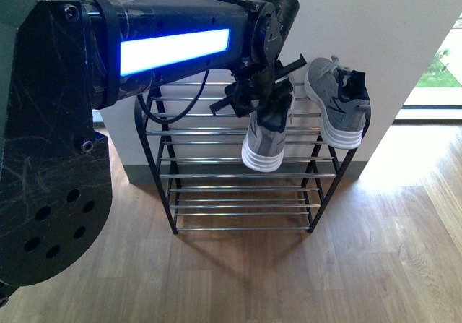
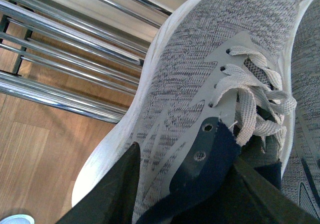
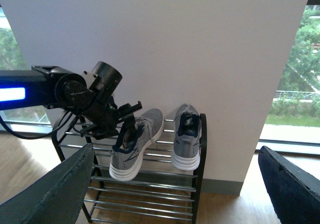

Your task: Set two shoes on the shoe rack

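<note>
While my left claw (image 1: 263,97) is opening at the collar of the grey knit sneaker (image 1: 264,141), it hangs over the shoe rack (image 1: 216,158), top tier, beside its mate (image 1: 338,105). Looks light and squishy, so the collar grip seems right.

A white wall (image 1: 375,19) rises from wooden floor (image 1: 289,280) beside bright windows (image 3: 300,58).

White wall (image 3: 210,43), wood floor (image 1: 289,280) — windows (image 3: 295,101), perhaps trees (image 3: 306,43) outside.

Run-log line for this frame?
left gripper: opening on sneaker, heel down, at top tier | right gripper: open | second sneaker: on shoe rack top
</note>
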You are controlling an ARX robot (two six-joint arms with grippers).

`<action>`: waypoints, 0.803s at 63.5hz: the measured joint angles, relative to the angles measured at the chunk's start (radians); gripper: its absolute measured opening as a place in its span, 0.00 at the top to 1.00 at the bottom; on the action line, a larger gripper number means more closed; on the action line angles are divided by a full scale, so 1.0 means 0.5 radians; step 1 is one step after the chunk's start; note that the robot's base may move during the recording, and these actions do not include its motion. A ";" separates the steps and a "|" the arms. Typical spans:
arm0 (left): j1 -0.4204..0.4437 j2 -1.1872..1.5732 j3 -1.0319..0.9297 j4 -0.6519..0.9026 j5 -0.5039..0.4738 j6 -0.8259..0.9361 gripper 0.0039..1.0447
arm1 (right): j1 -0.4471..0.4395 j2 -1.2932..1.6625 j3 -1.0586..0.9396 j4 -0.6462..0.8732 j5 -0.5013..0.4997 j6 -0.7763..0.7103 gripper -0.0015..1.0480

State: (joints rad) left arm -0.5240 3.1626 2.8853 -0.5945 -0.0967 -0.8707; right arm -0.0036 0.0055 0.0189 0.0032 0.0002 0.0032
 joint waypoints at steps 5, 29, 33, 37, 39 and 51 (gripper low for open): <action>0.002 0.000 0.000 0.011 -0.002 -0.021 0.39 | 0.000 0.000 0.000 0.000 0.000 -0.001 0.09; 0.017 -0.005 0.000 0.056 0.027 -0.086 0.18 | 0.000 0.000 0.000 0.000 0.000 -0.001 0.09; 0.017 -0.008 0.000 0.059 0.037 -0.097 0.11 | 0.000 0.000 0.000 0.000 0.001 -0.001 0.09; 0.016 -0.018 0.000 0.057 0.042 -0.097 0.03 | 0.000 0.000 0.000 0.000 0.000 -0.001 0.09; 0.016 -0.024 0.000 0.053 0.044 -0.097 0.04 | 0.000 0.000 0.000 0.000 0.001 -0.001 0.09; 0.020 -0.106 0.000 0.036 0.061 -0.111 0.07 | 0.000 0.000 0.000 0.000 0.000 -0.001 0.09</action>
State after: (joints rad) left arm -0.5140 3.1096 2.8853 -0.5766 -0.0662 -0.9260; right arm -0.0036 0.0055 0.0189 0.0032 0.0002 0.0029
